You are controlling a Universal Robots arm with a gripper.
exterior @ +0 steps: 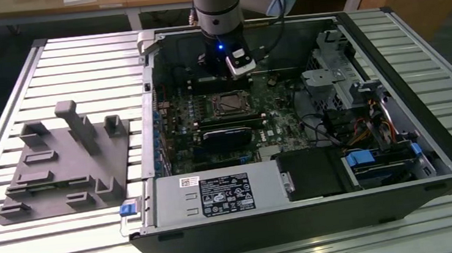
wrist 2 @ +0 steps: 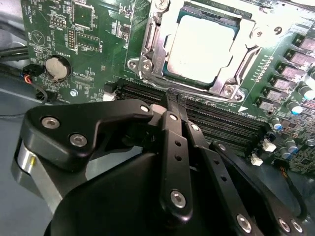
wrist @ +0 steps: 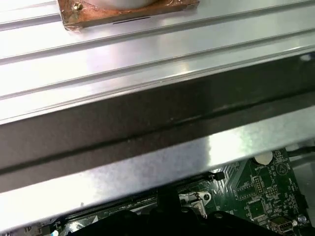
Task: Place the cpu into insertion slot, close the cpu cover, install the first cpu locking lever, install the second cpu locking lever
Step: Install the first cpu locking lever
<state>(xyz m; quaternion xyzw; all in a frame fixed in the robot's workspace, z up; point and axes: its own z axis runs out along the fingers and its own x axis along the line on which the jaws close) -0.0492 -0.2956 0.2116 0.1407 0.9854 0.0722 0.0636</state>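
- Exterior view: the arm (exterior: 218, 10) reaches down into the open PC case (exterior: 312, 174), and the gripper (exterior: 240, 70) hangs above the motherboard (exterior: 209, 128), just behind the socket (exterior: 228, 103).
- The case lies on a slatted metal table (exterior: 65, 67); a grey fixture (exterior: 62, 165) stands on the table at the exterior view's left, well apart from the case.
- Second wrist view: the cpu (wrist 2: 202, 49) sits in the socket, its pale top is visible.
- The cpu cover (wrist 2: 156, 49) frames the chip, with screws at the corners; if it is fully down I cannot tell.
- The black fingers (wrist 2: 173, 147) are pressed together, with nothing between them, and point toward the memory slots (wrist 2: 221, 125) beside the socket.
- First wrist view: the case wall (wrist: 147, 128), and a strip of green board (wrist: 261, 191).
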